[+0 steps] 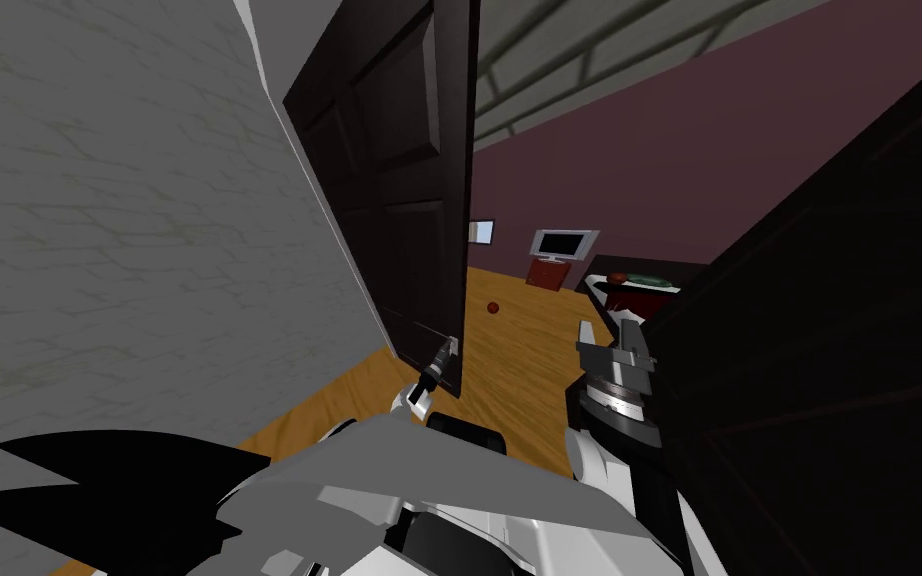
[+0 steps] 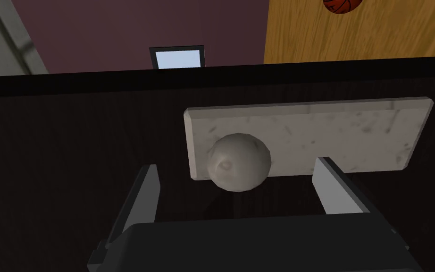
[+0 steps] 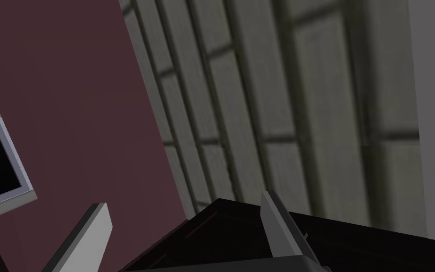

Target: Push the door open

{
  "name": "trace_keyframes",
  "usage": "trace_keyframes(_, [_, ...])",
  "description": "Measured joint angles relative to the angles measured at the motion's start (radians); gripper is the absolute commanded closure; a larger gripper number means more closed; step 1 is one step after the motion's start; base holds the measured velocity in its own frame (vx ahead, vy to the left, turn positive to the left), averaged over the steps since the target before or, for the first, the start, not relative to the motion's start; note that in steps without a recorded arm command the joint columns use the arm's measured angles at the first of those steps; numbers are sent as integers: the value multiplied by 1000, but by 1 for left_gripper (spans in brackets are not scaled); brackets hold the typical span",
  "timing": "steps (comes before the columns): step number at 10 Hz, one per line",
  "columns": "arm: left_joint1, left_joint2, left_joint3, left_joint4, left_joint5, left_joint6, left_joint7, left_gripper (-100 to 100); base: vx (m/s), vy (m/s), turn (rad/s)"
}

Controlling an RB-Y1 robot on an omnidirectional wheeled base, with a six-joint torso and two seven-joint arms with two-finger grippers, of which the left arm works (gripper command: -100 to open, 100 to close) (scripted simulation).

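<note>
With the dark door [image 1: 399, 180] partly ajar ahead-left and the left claw [image 1: 446, 346] wide open, empty, straddling its grey knob [image 2: 239, 161], the push looks midway: next, press the panel farther round; the right claw [image 1: 629, 335] hangs raised, open, empty.

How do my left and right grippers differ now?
The left gripper faces the round grey knob on the dark door, fingers either side of it; the right gripper is raised beside a dark panel, away from the door. The left reaches forward; the right points upward. Both are open.
</note>
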Motion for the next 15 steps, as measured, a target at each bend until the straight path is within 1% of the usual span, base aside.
trace_keyframes(1, [0,-3,2,2,1,-2,-2,-100,70,-16,12])
trace_keyframes(2, [1,-4,2,2,1,-3,-2,100,-15,-1,-7])
trace_keyframes(7, [0,-3,1,3,0,1,-2,100,-11,3,-3])
trace_keyframes(8, [1,-3,1,3,0,1,-2,100,81,-54,37])
trace_keyframes(10, [14,0,7,-5,0,12,-4,100,143,-62,55])
trace_keyframes(11, [13,0,12,1,1,12,-5,100,175,-74,23])
trace_keyframes(13, [-16,-1,30,42,6,-5,-10,100,152,-73,36])
trace_keyframes(14, [8,2,30,-5,4,10,-12,100,152,-63,47])
trace_keyframes(15, [7,3,37,-6,5,13,-14,100,200,-117,76])
